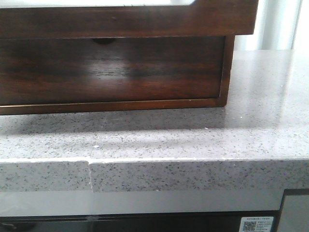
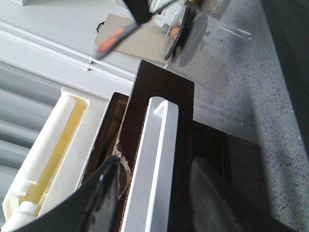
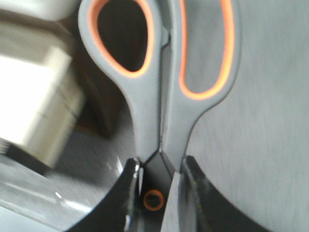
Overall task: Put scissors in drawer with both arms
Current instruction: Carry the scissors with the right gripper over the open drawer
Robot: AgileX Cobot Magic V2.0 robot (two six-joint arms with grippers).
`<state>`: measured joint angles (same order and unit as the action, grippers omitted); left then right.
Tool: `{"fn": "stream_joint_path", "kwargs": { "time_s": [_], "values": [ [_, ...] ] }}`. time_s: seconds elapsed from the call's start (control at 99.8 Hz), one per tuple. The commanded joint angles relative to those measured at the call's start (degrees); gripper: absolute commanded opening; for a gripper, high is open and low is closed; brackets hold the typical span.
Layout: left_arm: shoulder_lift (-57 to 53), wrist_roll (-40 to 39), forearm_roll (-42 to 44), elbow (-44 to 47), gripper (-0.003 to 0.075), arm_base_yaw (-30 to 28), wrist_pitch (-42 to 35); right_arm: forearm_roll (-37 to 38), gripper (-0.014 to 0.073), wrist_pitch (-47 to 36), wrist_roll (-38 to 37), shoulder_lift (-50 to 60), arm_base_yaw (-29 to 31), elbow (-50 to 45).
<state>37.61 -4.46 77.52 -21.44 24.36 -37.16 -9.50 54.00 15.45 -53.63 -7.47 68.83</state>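
One pair of scissors (image 3: 164, 96), one drawer (image 1: 111, 72), one white tray (image 2: 53, 154), one countertop (image 1: 193, 140).

scissors (image 3: 161, 96) blades hidden by end effector | drawer (image 1: 111, 72) cropped left

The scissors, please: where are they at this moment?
The scissors are held in the right tool, clamped near the pivot with the handles pointing away. The left wrist view shows them blurred in the air beyond the drawer.

drawer (image 1: 111, 72): glossy dark wood | counter (image 1: 193, 140): speckled grey stone | scissors (image 3: 164, 82): matt grey plastic handles
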Motion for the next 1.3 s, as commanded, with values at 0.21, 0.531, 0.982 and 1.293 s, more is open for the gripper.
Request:
{"fn": "stream_joint_path", "kwargs": {
  "time_s": [0.21, 0.531, 0.982, 1.293],
  "values": [
    [-0.08, -0.92, -4.4, -1.51, 0.0311, 0.35, -1.43, -8.45, -0.0061, -4.56, 17.52, -3.39, -3.57, 12.87],
    [-0.08, -0.92, -4.4, -1.51, 0.0311, 0.35, -1.43, -5.97, -0.0061, -7.31, 21.62, -10.67, -15.96, 16.55],
    [-0.08, -0.92, -4.4, -1.51, 0.0311, 0.35, -1.2, 4.78, -0.0061, -16.85, 31.81, -19.75, -30.76, 16.55],
    [-0.08, -0.92, -4.4, -1.51, 0.0311, 0.35, -1.2, 13.9, -0.0061, -18.2, 31.81, -25.9, -34.37, 16.55]
  ]
}}
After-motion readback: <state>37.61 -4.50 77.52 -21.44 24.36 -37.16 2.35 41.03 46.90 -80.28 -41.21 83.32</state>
